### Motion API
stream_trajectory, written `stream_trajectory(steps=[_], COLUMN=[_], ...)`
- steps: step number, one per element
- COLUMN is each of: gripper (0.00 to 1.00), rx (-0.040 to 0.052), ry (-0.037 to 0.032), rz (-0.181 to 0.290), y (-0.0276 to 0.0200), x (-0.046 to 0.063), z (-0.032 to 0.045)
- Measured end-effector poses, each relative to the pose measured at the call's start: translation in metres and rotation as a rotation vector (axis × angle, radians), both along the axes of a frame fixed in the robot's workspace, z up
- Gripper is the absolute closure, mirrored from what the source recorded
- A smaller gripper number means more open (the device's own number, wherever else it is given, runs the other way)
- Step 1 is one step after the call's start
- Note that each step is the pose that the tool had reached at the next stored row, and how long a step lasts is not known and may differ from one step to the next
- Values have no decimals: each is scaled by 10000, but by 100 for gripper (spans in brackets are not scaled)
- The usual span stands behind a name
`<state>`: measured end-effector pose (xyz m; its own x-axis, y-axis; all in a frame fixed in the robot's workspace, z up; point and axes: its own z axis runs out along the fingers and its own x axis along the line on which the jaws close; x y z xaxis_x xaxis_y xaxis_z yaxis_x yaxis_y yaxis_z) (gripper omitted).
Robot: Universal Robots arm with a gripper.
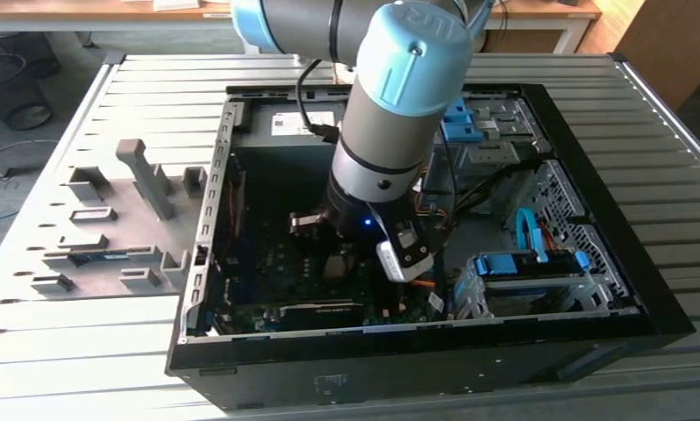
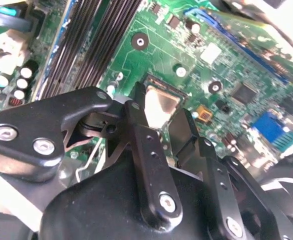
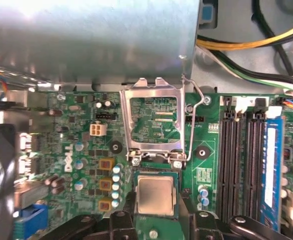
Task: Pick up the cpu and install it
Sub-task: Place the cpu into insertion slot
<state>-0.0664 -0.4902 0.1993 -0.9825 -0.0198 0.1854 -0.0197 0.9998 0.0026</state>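
In the first wrist view the cpu (image 3: 156, 196) sits flat at the socket, just beside the raised load plate (image 3: 154, 86). The end effector (image 3: 157, 196) is closed narrow on two opposite edges of it. It looks light, stiff and fragile; I'd hold it by the edges only, never the underside. Around it lies the motherboard (image 3: 76, 150), inside the open case (image 1: 602, 219) on the table (image 1: 93, 105). The case also holds drives (image 1: 525, 267) and cables (image 1: 490, 189) at the exterior view's right.

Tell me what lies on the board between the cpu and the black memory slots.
In the first wrist view, a narrow strip of green motherboard lies between the cpu and the memory slots, carrying a few small capacitors.
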Motion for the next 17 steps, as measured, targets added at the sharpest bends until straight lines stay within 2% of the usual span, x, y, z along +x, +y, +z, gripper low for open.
stream_trajectory(steps=[3,8,9,11,16,17], gripper=[54,54,54,54,54,54], rx=[-2,3,-1,-2,-1,3], ry=[0,-3,-66,-359,-1194,-1291], rz=[1,1,0,1,1,0], y=[0,0,0,0,0,0], x=[0,0,-1,-1,-1,-1], z=[126,138,139,137,134,132])
